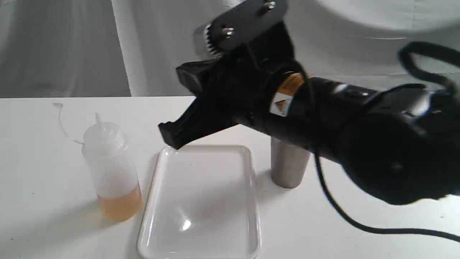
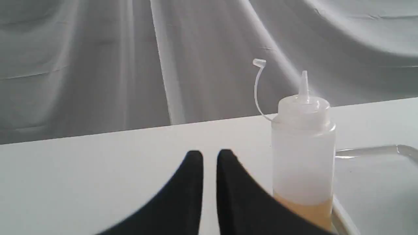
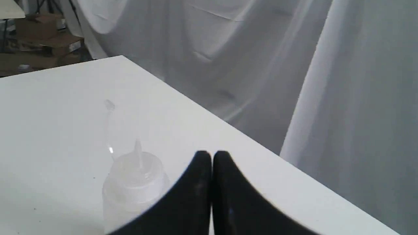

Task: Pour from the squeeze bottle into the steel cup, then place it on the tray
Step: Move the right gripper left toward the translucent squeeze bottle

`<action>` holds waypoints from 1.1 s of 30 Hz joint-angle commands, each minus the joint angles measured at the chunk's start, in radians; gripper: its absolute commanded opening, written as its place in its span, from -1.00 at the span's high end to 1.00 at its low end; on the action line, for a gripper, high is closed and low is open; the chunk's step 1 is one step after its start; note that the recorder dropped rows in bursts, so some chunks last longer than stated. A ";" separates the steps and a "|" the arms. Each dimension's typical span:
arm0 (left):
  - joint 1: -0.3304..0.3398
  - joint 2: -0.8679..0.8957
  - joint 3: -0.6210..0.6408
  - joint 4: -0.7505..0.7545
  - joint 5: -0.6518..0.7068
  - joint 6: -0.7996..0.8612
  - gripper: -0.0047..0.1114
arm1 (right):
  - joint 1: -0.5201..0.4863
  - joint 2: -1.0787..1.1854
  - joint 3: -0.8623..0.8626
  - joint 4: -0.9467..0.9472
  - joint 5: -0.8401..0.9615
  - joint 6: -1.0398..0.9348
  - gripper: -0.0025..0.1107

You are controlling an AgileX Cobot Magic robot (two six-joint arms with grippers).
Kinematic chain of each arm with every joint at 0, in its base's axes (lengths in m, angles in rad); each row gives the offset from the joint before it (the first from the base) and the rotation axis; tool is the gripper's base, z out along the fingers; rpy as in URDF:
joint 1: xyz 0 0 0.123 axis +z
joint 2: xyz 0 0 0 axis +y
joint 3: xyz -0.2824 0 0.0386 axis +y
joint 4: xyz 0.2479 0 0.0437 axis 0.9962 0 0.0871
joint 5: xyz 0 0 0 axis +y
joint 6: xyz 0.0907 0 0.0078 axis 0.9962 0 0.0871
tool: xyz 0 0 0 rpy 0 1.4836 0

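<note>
Right arm (image 1: 359,118) up close, nothing gripped

Right arm fills the near right of the exterior view, blurred, cable (image 1: 334,205) trailing off it. My right gripper (image 3: 212,156) hangs over the far end of the tray (image 1: 201,194), jaws pressed together, empty. Tray lies flat on the table (image 1: 43,180), nearest of the task things, bare. Squeeze bottle (image 1: 109,169) stands upright on the table just beside the tray's left rim; touching or not, can't tell. Amber liquid (image 1: 120,207) sits in its bottom part, nozzle uncapped, cap strap (image 1: 63,122) arcing off to the left. My left gripper (image 2: 210,153) sits low beside the bottle, not around it, jaws almost together with a thin slit, holding nothing. Steel cup (image 1: 287,165) stands upright just right of the tray's far end, rim hidden behind my arm. Cloth backdrop (image 1: 72,46) hangs behind the table.
</note>
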 commanded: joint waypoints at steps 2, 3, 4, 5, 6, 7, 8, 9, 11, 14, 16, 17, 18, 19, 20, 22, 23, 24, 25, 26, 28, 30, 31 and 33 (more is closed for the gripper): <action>-0.005 -0.005 0.004 0.001 -0.002 -0.005 0.78 | 0.034 0.111 -0.049 0.006 -0.094 0.006 0.96; -0.005 -0.005 0.004 0.001 -0.002 -0.005 0.78 | 0.040 0.136 -0.050 0.006 -0.125 0.006 0.96; -0.005 -0.005 0.004 0.001 -0.002 -0.005 0.78 | 0.048 0.156 -0.050 0.006 -0.151 0.009 0.96; -0.005 -0.005 0.004 0.001 -0.002 -0.005 0.78 | 0.052 0.180 -0.050 0.006 -0.176 0.013 0.96; -0.005 -0.005 0.004 0.001 -0.002 -0.005 0.78 | 0.059 0.208 -0.050 0.004 -0.197 0.020 0.96; -0.005 -0.005 0.004 0.001 -0.002 -0.005 0.78 | 0.061 0.221 -0.050 0.004 -0.207 0.020 0.96; -0.005 -0.005 0.004 0.001 -0.002 -0.005 0.78 | 0.063 0.247 -0.050 0.002 -0.220 0.026 0.96; -0.005 -0.005 0.004 0.001 -0.002 -0.005 0.78 | 0.063 0.263 -0.050 0.002 -0.233 0.033 0.96; -0.005 -0.005 0.004 0.001 -0.002 -0.005 0.78 | 0.070 0.297 -0.050 0.002 -0.258 0.042 0.96; -0.005 -0.005 0.004 0.001 -0.002 -0.001 0.78 | 0.070 0.345 -0.050 0.002 -0.295 0.042 0.96; -0.005 -0.005 0.004 0.001 -0.002 -0.001 0.78 | 0.070 0.370 -0.050 0.002 -0.308 0.042 0.96; -0.005 -0.005 0.004 0.001 -0.002 -0.001 0.78 | 0.070 0.385 -0.050 0.002 -0.309 0.042 0.96; -0.005 -0.005 0.004 0.001 -0.002 -0.001 0.78 | 0.070 0.402 -0.050 0.002 -0.311 0.044 0.96; -0.005 -0.005 0.004 0.001 -0.002 -0.001 0.78 | 0.070 0.414 -0.050 0.002 -0.313 0.044 0.96; -0.005 -0.005 0.004 0.001 -0.002 -0.001 0.78 | 0.070 0.426 -0.050 0.002 -0.319 0.044 0.96; -0.005 -0.005 0.004 0.001 -0.002 -0.001 0.78 | 0.070 0.457 -0.050 0.002 -0.349 0.044 0.96; -0.005 -0.005 0.004 0.001 -0.002 -0.001 0.78 | 0.070 0.473 -0.050 0.002 -0.372 0.044 0.96; -0.005 -0.005 0.004 0.001 -0.002 -0.004 0.78 | 0.070 0.488 -0.052 0.002 -0.401 0.044 0.96; -0.005 -0.005 0.004 0.001 -0.002 -0.004 0.78 | 0.070 0.503 -0.057 -0.005 -0.416 0.044 0.96; -0.005 -0.005 0.004 0.001 -0.002 -0.004 0.78 | 0.070 0.516 -0.068 -0.010 -0.416 0.044 0.96; -0.005 -0.005 0.004 0.001 -0.002 -0.004 0.78 | 0.073 0.540 -0.087 -0.010 -0.411 0.044 0.96; -0.005 -0.005 0.004 0.001 -0.002 -0.004 0.78 | 0.081 0.555 -0.109 -0.001 -0.406 0.044 0.96; -0.005 -0.005 0.004 0.001 -0.002 -0.004 0.78 | 0.081 0.563 -0.114 0.010 -0.406 0.044 0.96; -0.005 -0.005 0.004 0.001 -0.002 -0.004 0.78 | 0.093 0.573 -0.127 0.023 -0.408 0.039 0.96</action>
